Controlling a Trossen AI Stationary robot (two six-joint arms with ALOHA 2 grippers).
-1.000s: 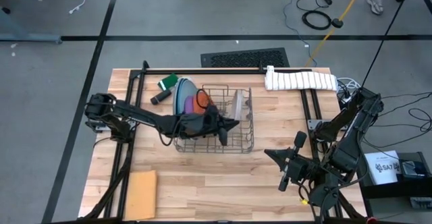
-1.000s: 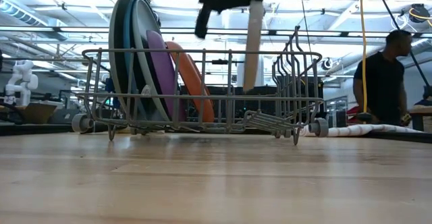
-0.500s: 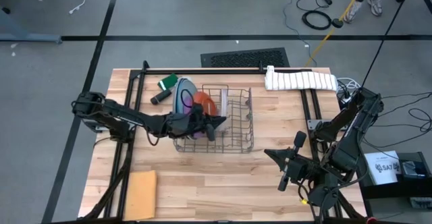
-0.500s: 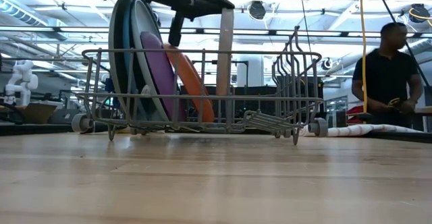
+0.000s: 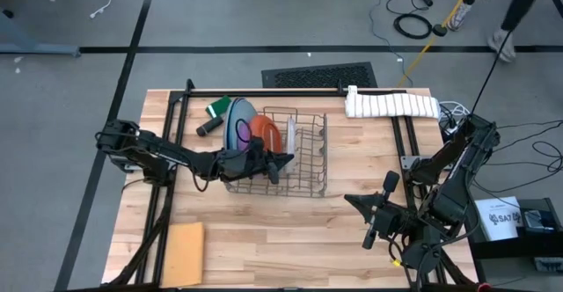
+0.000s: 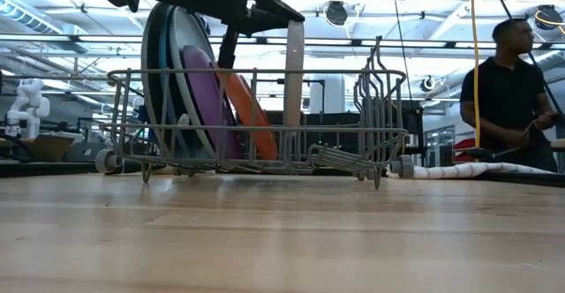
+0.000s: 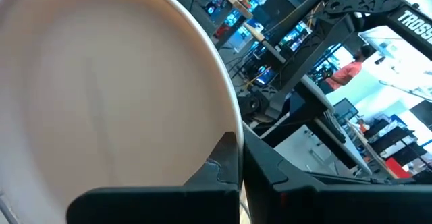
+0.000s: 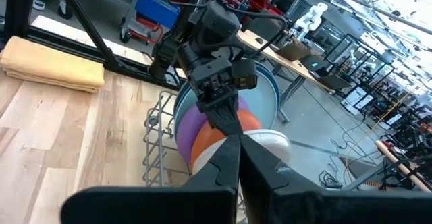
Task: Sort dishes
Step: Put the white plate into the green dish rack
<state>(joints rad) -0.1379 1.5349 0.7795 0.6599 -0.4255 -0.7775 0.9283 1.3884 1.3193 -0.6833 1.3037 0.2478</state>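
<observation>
Two grippers shut: right gripper (image 5: 354,203) empty, parked lower right; left gripper (image 5: 280,160), centre frame, clamped on light grey plate (image 6: 294,90), upright above wire rack (image 5: 318,183), just beside orange plate (image 6: 256,121). Slotting step, likely; next, lowering straight between wires, then releasing.

The round flat orange plastic plate (image 5: 266,132) stood beside the round purple plastic plate (image 6: 205,99), which leaned against a pale teal plastic plate (image 6: 181,63) and a darker blue plate (image 6: 154,63) at the back. The round light grey plastic plate (image 7: 101,96) looked off-white. The grey wire rack (image 5: 303,156) sat on a pale striped wooden tabletop (image 5: 290,226). A flat tan square sheet (image 5: 183,252) and a folded white cloth (image 5: 391,105) lay there. Both arms were black.
</observation>
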